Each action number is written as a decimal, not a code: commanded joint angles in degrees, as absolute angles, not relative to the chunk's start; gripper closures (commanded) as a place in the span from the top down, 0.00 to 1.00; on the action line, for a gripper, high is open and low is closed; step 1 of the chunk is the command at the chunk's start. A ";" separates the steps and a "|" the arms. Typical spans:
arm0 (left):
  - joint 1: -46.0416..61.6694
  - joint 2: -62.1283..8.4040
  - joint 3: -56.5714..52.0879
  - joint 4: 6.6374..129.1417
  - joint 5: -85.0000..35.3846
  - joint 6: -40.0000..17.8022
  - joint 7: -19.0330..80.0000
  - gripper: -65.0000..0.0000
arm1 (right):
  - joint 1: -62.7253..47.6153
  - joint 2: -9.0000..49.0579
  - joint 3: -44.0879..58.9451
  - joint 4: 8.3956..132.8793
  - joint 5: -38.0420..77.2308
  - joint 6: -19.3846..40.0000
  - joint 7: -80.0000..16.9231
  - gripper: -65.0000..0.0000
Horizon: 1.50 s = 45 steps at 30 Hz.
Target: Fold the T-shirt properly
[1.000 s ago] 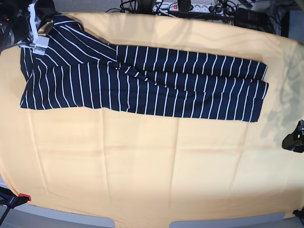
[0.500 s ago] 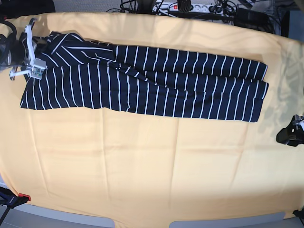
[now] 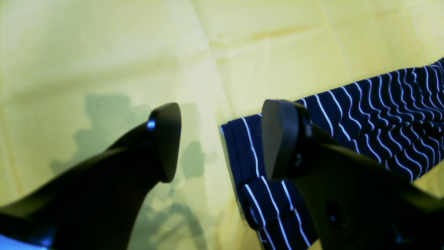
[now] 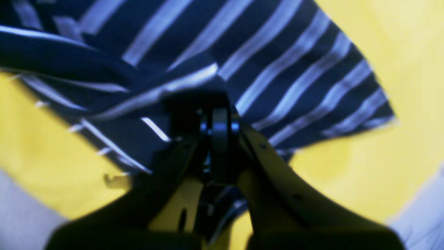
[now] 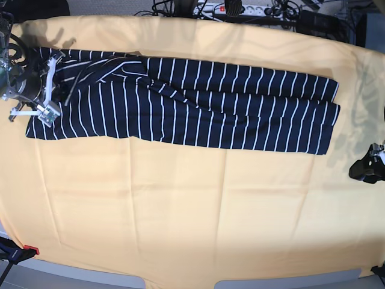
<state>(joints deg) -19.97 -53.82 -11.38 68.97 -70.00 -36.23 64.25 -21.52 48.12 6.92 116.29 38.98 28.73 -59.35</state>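
We count one dark navy short-sleeved T-shirt with thin white stripes [image 5: 180, 114] and one plain yellow-orange cloth [image 5: 180, 211]. We see two robot grippers, one left gripper [image 3: 221, 140] and one right gripper [image 4: 219, 119]. On the left one we count two rounded black fingers [image 3: 166, 142]. At the base view's lower left corner we make out one small red part [image 5: 30, 248].

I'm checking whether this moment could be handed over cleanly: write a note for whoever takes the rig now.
Left tool: open, over the cloth beside the T-shirt's end, holding nothing.
Right tool: shut on the T-shirt, at its other end.
T-shirt: lies as a long striped strip on the cloth, layers overlapping.
Done: folded lengthwise, roughly.
Left: lay down the gripped part, then probably fold the strip shorter.
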 commanded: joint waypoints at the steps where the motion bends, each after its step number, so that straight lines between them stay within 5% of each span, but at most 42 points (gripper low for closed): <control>1: -21.08 -55.57 -12.19 69.63 -70.94 -36.38 63.00 0.59 | -21.15 49.36 7.55 116.81 37.34 27.22 -58.67 0.00; 10: -20.62 -55.57 -12.19 69.63 -70.94 -36.40 63.02 0.59 | -21.45 47.75 7.55 116.81 28.23 20.32 -59.35 0.00; 20: -20.47 -55.57 -12.19 69.63 -70.94 -36.38 63.02 0.59 | -21.43 43.38 7.55 116.81 26.81 20.36 -57.69 0.00; 30: -20.47 -55.57 -12.19 69.63 -70.91 -36.38 63.05 0.59 | -21.43 40.64 7.55 116.81 13.41 9.13 -54.87 0.00; 36: -20.47 -55.57 -12.19 69.63 -70.91 -36.38 63.05 0.59 | -21.41 40.69 7.55 116.84 8.21 0.80 -56.66 0.51; 45: -20.51 -56.73 -12.23 69.63 -70.94 -36.69 62.96 0.59 | -21.45 40.64 7.55 122.78 14.52 1.58 -57.21 0.53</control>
<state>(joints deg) -19.22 -54.68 -11.38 68.97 -70.02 -36.47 64.27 -21.89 39.53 6.92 121.97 15.53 2.09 -57.78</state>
